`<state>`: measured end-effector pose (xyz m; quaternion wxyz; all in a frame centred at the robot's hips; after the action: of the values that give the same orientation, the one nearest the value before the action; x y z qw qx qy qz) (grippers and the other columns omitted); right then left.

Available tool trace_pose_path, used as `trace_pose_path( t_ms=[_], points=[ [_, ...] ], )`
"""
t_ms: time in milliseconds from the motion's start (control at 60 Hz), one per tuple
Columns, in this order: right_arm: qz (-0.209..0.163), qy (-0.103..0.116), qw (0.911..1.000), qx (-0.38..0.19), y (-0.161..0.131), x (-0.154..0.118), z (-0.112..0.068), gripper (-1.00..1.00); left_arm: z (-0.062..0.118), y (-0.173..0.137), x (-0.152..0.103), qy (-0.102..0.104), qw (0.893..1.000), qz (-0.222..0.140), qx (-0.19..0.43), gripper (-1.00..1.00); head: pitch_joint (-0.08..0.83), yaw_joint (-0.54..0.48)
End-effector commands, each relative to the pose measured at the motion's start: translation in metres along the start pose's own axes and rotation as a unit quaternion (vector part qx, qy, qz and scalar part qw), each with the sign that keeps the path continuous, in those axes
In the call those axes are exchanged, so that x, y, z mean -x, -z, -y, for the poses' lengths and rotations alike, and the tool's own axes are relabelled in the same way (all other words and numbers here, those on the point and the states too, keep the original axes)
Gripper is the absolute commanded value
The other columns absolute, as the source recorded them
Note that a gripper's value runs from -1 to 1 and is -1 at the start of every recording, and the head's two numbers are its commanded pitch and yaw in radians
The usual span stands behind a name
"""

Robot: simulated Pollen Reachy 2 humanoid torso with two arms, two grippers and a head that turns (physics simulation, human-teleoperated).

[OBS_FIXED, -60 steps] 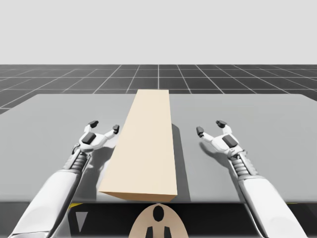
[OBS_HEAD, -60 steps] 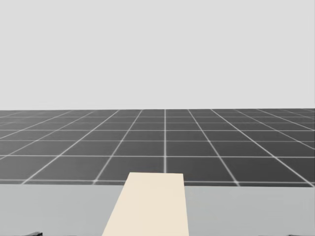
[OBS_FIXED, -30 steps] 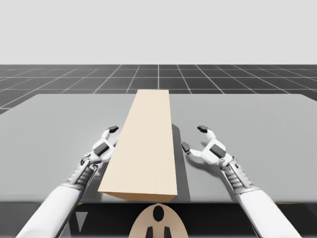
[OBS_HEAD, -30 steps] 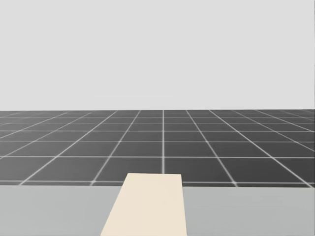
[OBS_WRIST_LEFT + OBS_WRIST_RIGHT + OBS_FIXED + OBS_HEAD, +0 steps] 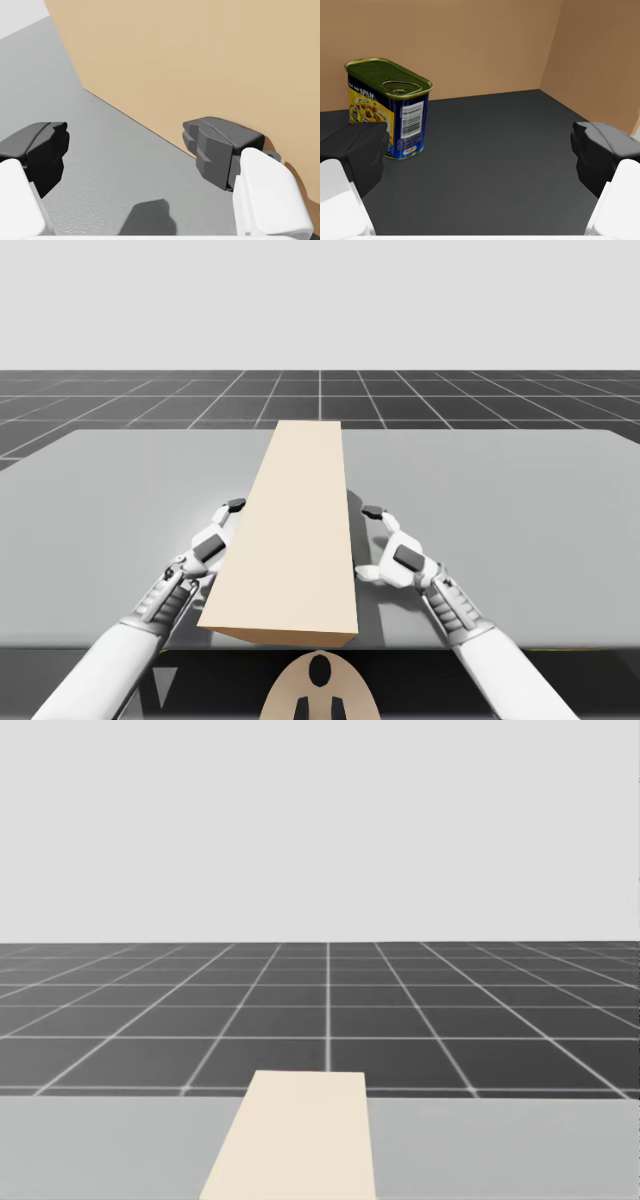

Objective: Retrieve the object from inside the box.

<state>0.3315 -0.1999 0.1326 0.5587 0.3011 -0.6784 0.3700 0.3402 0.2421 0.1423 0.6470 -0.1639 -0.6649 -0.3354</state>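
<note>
- Facing into the tan box (image 5: 297,520), my right end effector (image 5: 477,152) is holding its fingers wide apart, empty.
- The blue rectangular can (image 5: 387,107) is standing upright inside, ahead of it, just beyond one finger.
- My left end effector (image 5: 130,150) is gaping too, one finger against the box's outer wall.

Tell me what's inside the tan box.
A blue rectangular can stands upright on the dark floor of the tan box, ahead of my right tool. From above, its top hides the inside.
</note>
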Motion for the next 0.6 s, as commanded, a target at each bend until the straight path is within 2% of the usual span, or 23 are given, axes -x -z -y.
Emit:
trace_pose_path(
  t_ms=[17, 83, 100, 150, 200, 233, 283, 367, 417, 600],
  points=[
    [0.013, -0.004, 0.9994, -0.033, 0.020, 0.004, -0.004, -1.00, 0.023, 0.012, 0.002, -0.008, 0.999, 0.005, 0.042, -1.00, 0.016, 0.01],
    [0.015, -0.002, 0.9978, -0.065, 0.028, 0.008, -0.002, -1.00, 0.023, 0.012, 0.002, -0.006, 0.999, 0.004, 0.042, -1.00, 0.017, 0.01],
    [0.009, 0.017, 0.9964, -0.083, 0.032, 0.010, -0.002, -1.00, 0.024, 0.012, 0.002, -0.005, 0.999, 0.003, 0.042, -1.00, 0.017, 0.01],
    [0.011, 0.010, 0.9956, -0.092, 0.037, 0.013, -0.001, -1.00, 0.024, 0.013, 0.002, -0.004, 0.999, 0.002, 0.041, -1.00, 0.019, 0.01],
    [0.010, 0.022, 0.9935, -0.111, 0.045, 0.016, 0.001, -1.00, 0.024, 0.013, 0.003, -0.002, 0.999, 0.001, 0.041, -1.00, 0.020, 0.01],
    [0.017, 0.016, 0.9926, -0.119, 0.051, 0.018, 0.002, -1.00, 0.024, 0.013, 0.003, 0.000, 0.999, 0.000, 0.040, -1.00, 0.021, 0.01],
    [0.019, 0.024, 0.9905, -0.134, 0.058, 0.019, 0.003, -1.00, 0.025, 0.014, 0.004, 0.001, 0.999, -0.001, 0.041, -1.00, 0.022, 0.01],
    [0.035, 0.023, 0.9876, -0.151, 0.068, 0.019, 0.004, -1.00, 0.025, 0.014, 0.004, 0.003, 0.999, -0.002, 0.040, -1.00, 0.021, 0.01],
    [0.052, 0.012, 0.9868, -0.153, 0.078, 0.020, 0.004, -1.00, 0.025, 0.014, 0.004, 0.004, 0.999, -0.002, 0.040, -1.00, 0.022, 0.01],
    [0.061, 0.034, 0.9808, -0.182, 0.111, 0.028, -0.001, -1.00, 0.025, 0.014, 0.004, 0.007, 0.999, -0.002, 0.039, -1.00, 0.028, 0.02]
  ],
)
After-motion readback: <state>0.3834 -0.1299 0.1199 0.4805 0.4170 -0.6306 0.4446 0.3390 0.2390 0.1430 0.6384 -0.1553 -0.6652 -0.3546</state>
